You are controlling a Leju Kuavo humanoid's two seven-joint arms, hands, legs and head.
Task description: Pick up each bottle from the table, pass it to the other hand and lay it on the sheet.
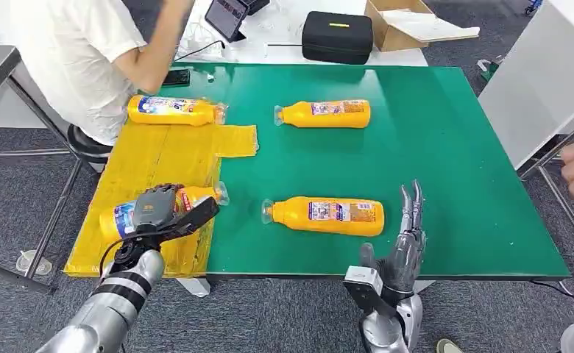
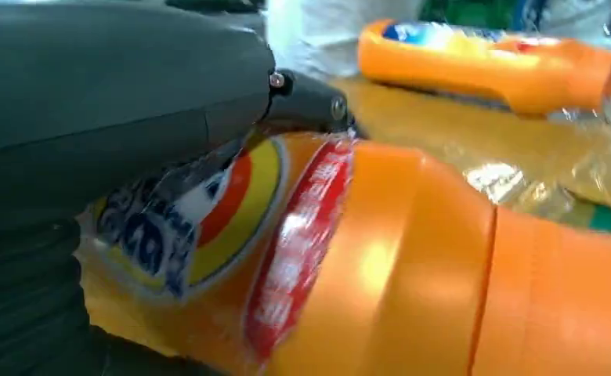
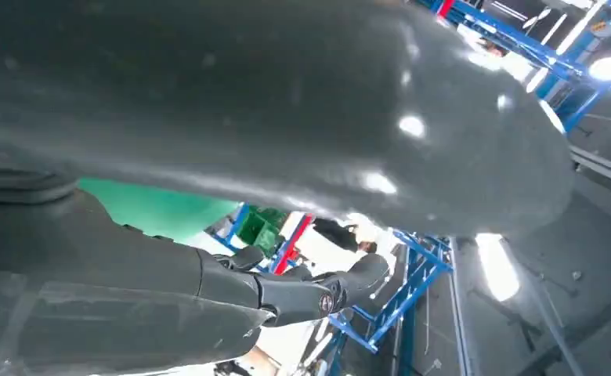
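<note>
From the head view the left hand (image 1: 159, 209) grips a bottle (image 1: 196, 197) on the yellow sheet (image 1: 159, 158); I'd lower it flat before letting go. The right hand (image 1: 408, 228) is spread by the desk (image 1: 453, 147). The left wrist view shows the bottle orange, glossy, labelled.
</note>
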